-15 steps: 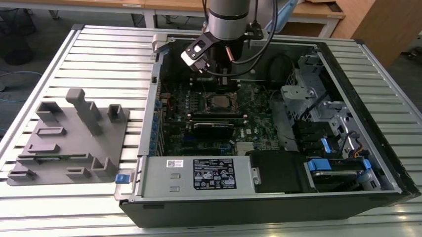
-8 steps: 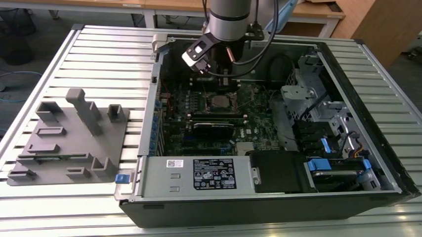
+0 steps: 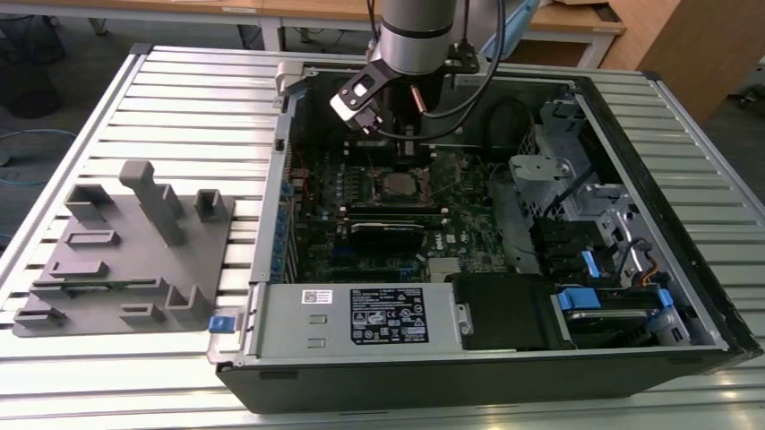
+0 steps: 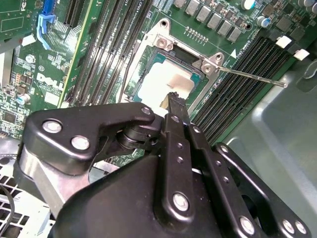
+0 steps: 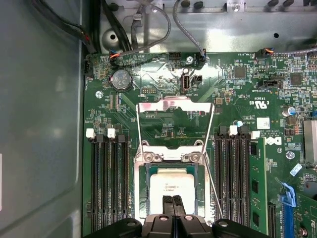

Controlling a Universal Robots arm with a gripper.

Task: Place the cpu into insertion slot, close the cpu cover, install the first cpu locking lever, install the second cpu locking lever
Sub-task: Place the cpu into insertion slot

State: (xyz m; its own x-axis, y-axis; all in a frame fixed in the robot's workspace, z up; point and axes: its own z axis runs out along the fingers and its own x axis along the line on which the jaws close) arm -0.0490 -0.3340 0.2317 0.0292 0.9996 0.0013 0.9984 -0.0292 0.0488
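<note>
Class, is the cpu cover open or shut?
Open: the cpu cover lies flipped away from the cpu, whose top shows bare.

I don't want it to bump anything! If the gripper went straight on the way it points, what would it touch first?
Most likely the cpu, lying in the insertion slot. The gripper points at its silvery top, and the cpu cover stands raised, out of the line. How close is unclear.
</note>
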